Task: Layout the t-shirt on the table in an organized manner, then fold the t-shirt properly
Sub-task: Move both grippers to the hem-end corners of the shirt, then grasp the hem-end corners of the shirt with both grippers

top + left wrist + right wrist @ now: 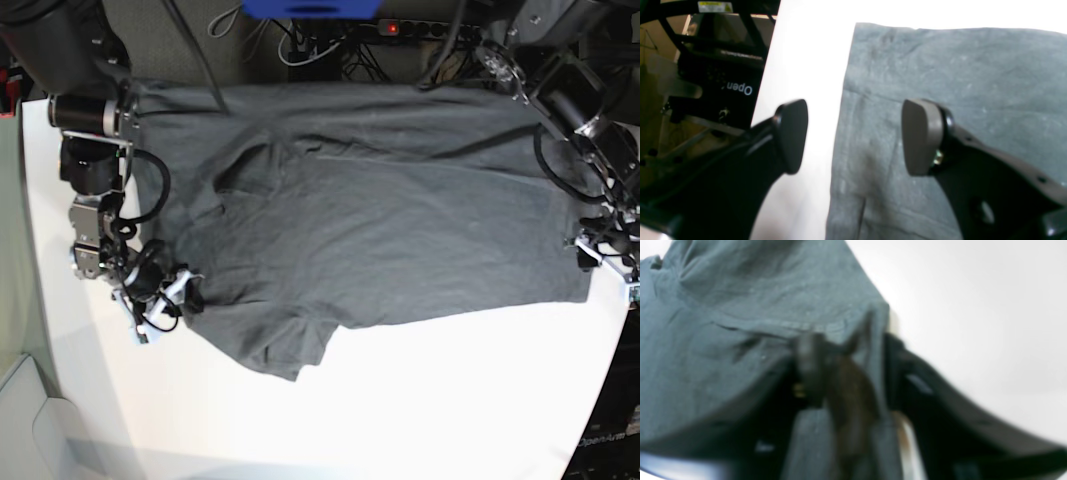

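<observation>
The dark grey t-shirt (pixel 380 220) lies spread over the white table (pixel 450 400), with a sleeve bunched at its front left. My right gripper (pixel 188 296) is at the shirt's left edge by that sleeve. In the right wrist view, a fold of the t-shirt (pixel 740 306) runs between the blurred fingers (pixel 808 366) of the right gripper (pixel 853 363). The blur hides whether they press on it. My left gripper (pixel 857 136) stands open over the edge of the t-shirt (pixel 957 66), one pad (pixel 791 136) above bare table and the other over cloth. In the base view the left gripper (pixel 588 252) is at the shirt's right corner.
Beyond the table's edge (pixel 773 66) stands a black robot base with "Open" lettering (pixel 736 88). Cables and a power strip (pixel 410 28) run along the back. The front edge of the table (pixel 973 306) is bare white.
</observation>
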You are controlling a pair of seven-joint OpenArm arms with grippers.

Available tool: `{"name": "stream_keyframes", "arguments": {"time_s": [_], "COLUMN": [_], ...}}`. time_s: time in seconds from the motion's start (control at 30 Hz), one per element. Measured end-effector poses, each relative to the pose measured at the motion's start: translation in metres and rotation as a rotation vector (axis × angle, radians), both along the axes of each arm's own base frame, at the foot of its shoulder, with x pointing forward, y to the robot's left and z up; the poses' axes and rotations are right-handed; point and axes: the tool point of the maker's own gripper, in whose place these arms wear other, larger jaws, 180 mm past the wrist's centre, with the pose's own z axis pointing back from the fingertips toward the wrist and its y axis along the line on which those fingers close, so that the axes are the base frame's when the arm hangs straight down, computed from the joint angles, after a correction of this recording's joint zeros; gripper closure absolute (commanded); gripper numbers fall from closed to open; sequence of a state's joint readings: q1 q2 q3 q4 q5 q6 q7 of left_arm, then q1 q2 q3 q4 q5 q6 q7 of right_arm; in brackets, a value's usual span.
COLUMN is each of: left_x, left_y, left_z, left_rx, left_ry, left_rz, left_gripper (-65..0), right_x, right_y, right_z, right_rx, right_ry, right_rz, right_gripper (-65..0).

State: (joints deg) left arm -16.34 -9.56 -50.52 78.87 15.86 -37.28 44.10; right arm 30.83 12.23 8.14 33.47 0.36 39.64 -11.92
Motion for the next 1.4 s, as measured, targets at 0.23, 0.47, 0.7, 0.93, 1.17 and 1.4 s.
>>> {"name": "stream_keyframes", "arguments": {"time_s": [0.23, 0.47, 0.7, 0.93, 1.17, 1.4], "left_x": [-0.001, 0.006, 0.038, 0.07, 0.083, 0.086], "left_y": [-0.002, 0.001, 0.001, -0.011, -0.004, -0.01], "left_z": [-0.025, -0.018, 0.001, -0.027, -0.05, -0.066], "left_rx": [-0.059, -0.058, -0.084, -0.224, -0.279, -0.253], "left_ry": [0.047, 0.032, -0.084, -0.137, -0.176, -0.202], "left_rz": [-0.008, -0.005, -0.024, -0.052, 0.03, 0.03], "left_gripper": [-42.9, -42.9, -42.9, -42.9, -42.9, -42.9], "right_x": [-0.002, -0.006, -0.015, -0.023, -0.025, -0.027], "right_y": [-0.001, -0.029, -0.035, -0.043, -0.056, -0.067], "right_z": [-0.002, -0.001, -0.006, -0.009, -0.008, -0.008], "right_rx": [-0.001, -0.041, -0.031, -0.017, -0.04, -0.06], "right_ry": [0.007, 0.015, 0.004, -0.004, 0.005, 0.01], "right_rz": [0.0, -0.014, -0.029, -0.046, -0.051, -0.057], "right_gripper": [0.0, 0.0, 0.0, 0.0, 0.0, 0.0]}}
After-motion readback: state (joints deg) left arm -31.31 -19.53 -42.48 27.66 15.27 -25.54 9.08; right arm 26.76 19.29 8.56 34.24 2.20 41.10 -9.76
